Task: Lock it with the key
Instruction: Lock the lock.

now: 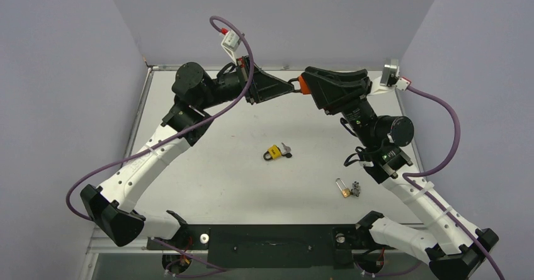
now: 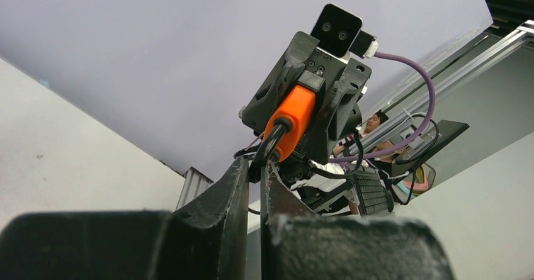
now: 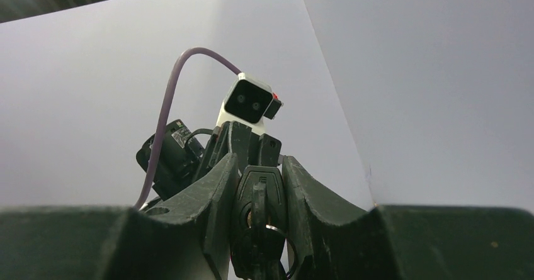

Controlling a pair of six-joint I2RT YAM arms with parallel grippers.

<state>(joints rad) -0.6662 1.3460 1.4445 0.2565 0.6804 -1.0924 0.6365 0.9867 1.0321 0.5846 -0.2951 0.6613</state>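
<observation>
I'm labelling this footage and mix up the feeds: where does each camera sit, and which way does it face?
Top external: above and behind the bases, looking down on the table; both arms show, left pincer and right pincer meeting above it.
Left wrist: on the left arm, looking up past its own fingers at the right pincer gripping an orange padlock.
Right wrist: on the right arm, looking up past its own fingers at the left arm's camera.
Shared: the wrist views face each other, each showing the other's camera.

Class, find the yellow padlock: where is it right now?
In the top view, the yellow padlock lies near the middle of the table, a key at its right side and a second small padlock nearer the right arm.
</observation>
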